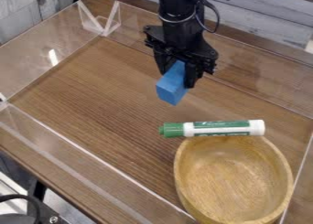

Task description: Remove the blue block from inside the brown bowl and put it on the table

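The blue block (170, 85) hangs tilted above the table (98, 90), with my gripper (180, 69) shut on its upper end. Its lower end looks close to the tabletop; I cannot tell whether it touches. The black arm comes down from the top of the view onto it. Down at the lower right stands the brown bowl (233, 182), round, light wood, with nothing inside it. The block is well to the upper left of the bowl.
A green-and-white marker (213, 129) lies flat between the block and the bowl. Low clear acrylic walls (49, 136) border the tabletop, and a clear bracket (101, 22) stands at the back left corner.
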### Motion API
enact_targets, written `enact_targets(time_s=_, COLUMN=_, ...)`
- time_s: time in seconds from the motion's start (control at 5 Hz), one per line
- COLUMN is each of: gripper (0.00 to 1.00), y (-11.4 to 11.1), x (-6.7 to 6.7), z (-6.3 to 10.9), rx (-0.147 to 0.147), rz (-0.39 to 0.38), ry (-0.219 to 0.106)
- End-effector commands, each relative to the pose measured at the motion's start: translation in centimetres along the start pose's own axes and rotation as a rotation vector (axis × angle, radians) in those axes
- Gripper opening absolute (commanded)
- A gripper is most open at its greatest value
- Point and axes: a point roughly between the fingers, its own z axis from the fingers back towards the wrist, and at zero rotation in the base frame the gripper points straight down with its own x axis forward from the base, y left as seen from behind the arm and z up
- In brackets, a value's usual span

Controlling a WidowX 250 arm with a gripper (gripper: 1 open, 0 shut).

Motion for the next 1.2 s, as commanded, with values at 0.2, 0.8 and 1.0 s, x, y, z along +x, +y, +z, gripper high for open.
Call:
enact_targets(time_s=0.2, gripper=0.00, y=0.5, x=1.0, z=1.1, rx=0.000, rz=-0.004, ry=-0.070)
enact_targets(time_s=0.8, gripper=0.00, y=0.7, x=1.0, z=0.3, rx=-0.011, rz=-0.005, ry=-0.079)
enact_targets(time_s=1.0, gripper=0.00, y=0.8, x=1.1, z=0.0, rx=-0.015, rz=-0.007, ry=-0.084)
